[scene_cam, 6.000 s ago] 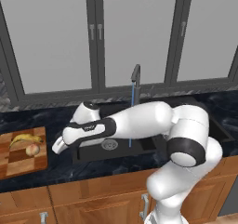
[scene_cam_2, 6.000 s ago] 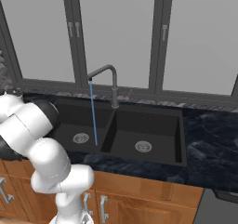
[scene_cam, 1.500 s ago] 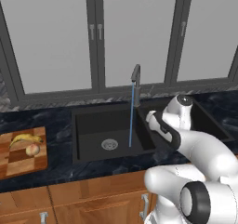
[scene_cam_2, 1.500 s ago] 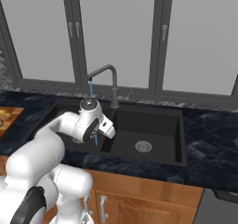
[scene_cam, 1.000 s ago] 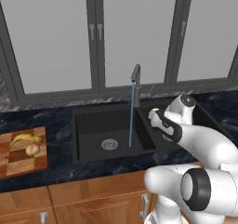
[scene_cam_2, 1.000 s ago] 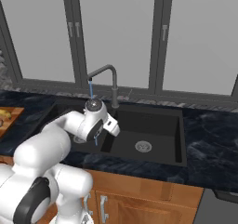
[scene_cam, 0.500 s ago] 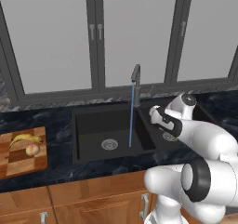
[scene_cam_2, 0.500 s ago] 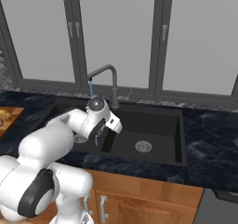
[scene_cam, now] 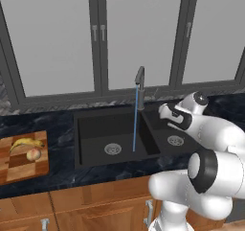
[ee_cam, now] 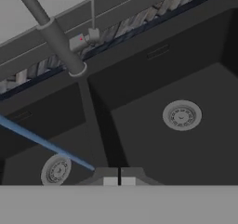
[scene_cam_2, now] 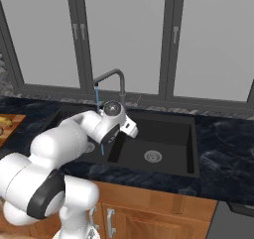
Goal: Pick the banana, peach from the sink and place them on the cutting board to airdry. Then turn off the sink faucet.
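The banana [scene_cam: 26,143] and the peach [scene_cam: 33,154] lie side by side on the checkered cutting board [scene_cam: 19,164] at the far left of the counter. The black double sink [scene_cam: 94,129] holds no fruit. A thin blue stream [scene_cam: 135,124] runs from the dark sink faucet [scene_cam: 139,76] into the left basin. My gripper [scene_cam: 161,110] hovers over the divider between the basins, just right of the faucet, shut with nothing in it. In the hand view its fingertips [ee_cam: 119,174] meet, and the faucet's stem [ee_cam: 59,43] rises ahead at the upper left.
A small grey faucet handle [ee_cam: 86,38] sits by the stem's base against the window sill. Each basin has a silver drain [ee_cam: 181,115]. Dark marble counter [scene_cam_2: 223,153] stretches right of the sink. Window frames stand close behind the faucet.
The jaws have stayed shut. The hand has crept slightly up and toward the faucet; fruit and board have not moved.
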Available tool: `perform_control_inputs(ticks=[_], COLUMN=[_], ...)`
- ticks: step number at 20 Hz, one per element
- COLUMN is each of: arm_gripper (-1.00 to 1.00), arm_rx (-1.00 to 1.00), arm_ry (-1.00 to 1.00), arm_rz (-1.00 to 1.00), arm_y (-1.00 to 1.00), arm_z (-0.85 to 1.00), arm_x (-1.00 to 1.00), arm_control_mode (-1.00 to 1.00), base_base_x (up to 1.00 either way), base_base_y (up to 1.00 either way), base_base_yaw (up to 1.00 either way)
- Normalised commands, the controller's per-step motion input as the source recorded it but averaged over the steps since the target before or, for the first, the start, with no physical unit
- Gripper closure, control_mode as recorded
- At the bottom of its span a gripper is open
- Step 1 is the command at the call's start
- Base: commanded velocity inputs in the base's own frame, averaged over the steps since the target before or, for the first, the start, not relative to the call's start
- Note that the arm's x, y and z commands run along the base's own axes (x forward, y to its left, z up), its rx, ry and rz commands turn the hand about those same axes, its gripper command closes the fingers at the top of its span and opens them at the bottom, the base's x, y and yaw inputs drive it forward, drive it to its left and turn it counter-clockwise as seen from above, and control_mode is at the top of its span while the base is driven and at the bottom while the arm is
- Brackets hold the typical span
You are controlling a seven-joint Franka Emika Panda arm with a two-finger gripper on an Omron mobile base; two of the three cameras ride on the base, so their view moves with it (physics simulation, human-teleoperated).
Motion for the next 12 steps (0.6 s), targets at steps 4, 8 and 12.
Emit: perform_control_inputs(ticks=[4,8,12], arm_gripper=[1.0,1.0,1.0], arm_rx=[0.04,0.04,0.03], arm_ry=[-0.04,-0.04,-0.04], arm_rz=[0.0,0.0,0.0], arm_y=[-0.16,-0.17,-0.15], arm_z=[0.15,0.15,0.13], arm_x=[0.28,0.27,0.25], arm_control_mode=[-1.0,-1.0,-1.0], base_base_x=[0.0,0.0,0.0], base_base_y=[0.0,0.0,0.0], base_base_yaw=[0.0,0.0,0.0])
